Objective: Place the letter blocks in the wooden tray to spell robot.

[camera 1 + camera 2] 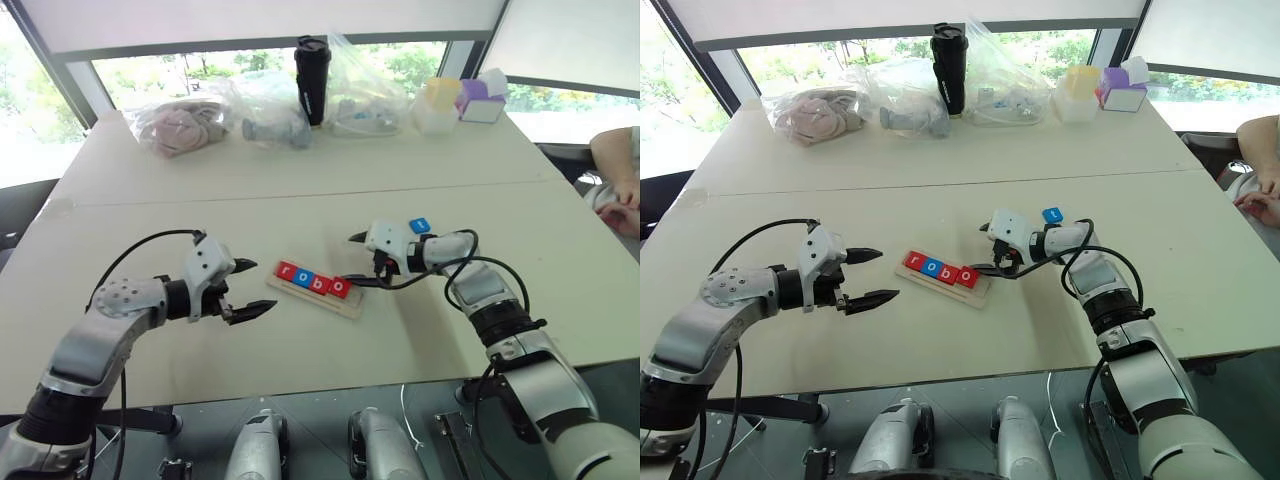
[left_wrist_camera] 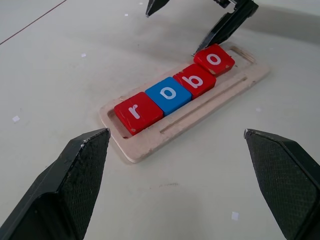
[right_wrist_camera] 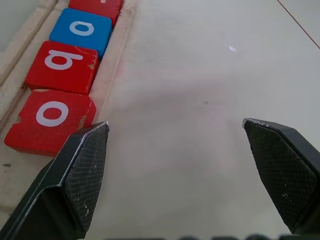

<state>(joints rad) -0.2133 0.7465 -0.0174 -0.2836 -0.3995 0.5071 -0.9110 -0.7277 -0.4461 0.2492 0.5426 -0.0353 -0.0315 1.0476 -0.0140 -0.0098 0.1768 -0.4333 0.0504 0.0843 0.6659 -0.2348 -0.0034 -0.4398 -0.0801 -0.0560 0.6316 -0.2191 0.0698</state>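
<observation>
I see the wooden tray mid-table holding four letter blocks reading r, o, b, o. The blue t block lies beyond my right gripper. Both it and my left gripper are spread, empty.

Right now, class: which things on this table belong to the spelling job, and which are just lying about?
Job:
- pale wooden tray
- red "r" tile, blue "o" tile, red "b" tile, red "o" tile
- blue "t" tile

Lying about:
- black tumbler
- clear plastic bags
- pastel boxes
</observation>
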